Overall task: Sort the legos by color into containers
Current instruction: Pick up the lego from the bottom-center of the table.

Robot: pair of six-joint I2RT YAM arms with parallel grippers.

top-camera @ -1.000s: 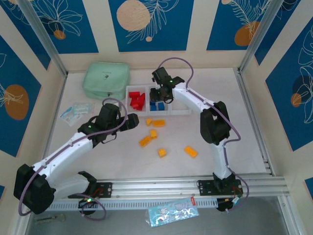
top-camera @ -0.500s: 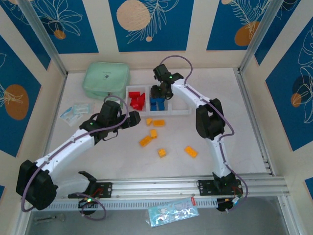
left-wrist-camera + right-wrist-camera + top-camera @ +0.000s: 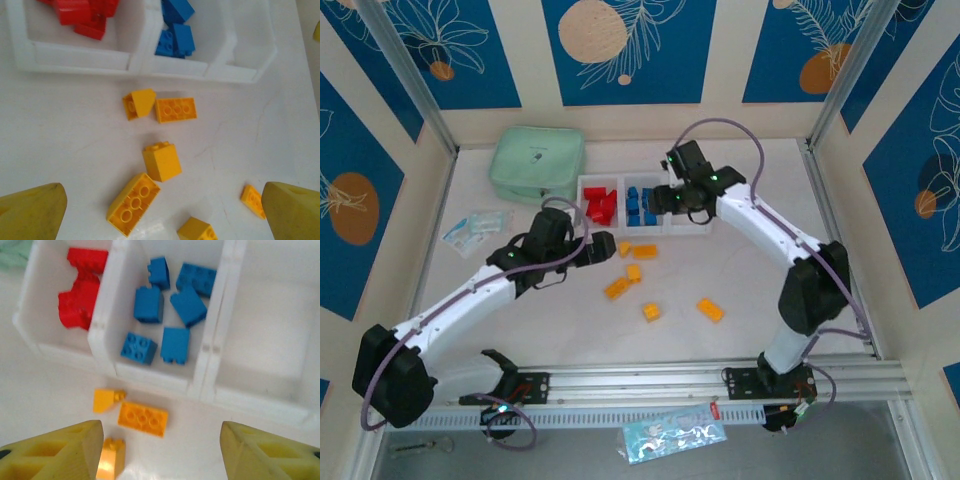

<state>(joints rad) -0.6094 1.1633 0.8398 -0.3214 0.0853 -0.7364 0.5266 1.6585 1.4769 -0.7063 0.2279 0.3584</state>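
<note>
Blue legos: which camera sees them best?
The right wrist view: six blue legos sit close and whole in the middle bin, studs showing. The left wrist view cuts them off at its top edge. The top external view shows them tiny.

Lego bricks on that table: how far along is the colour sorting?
Done: the red plastic bricks lie in the left translucent white bin, the blue plastic bricks in the middle bin. In hand: nothing; the left gripper and right gripper are both open and empty. Left: six yellow-orange plastic bricks on the white table, and the right bin is empty.
</note>
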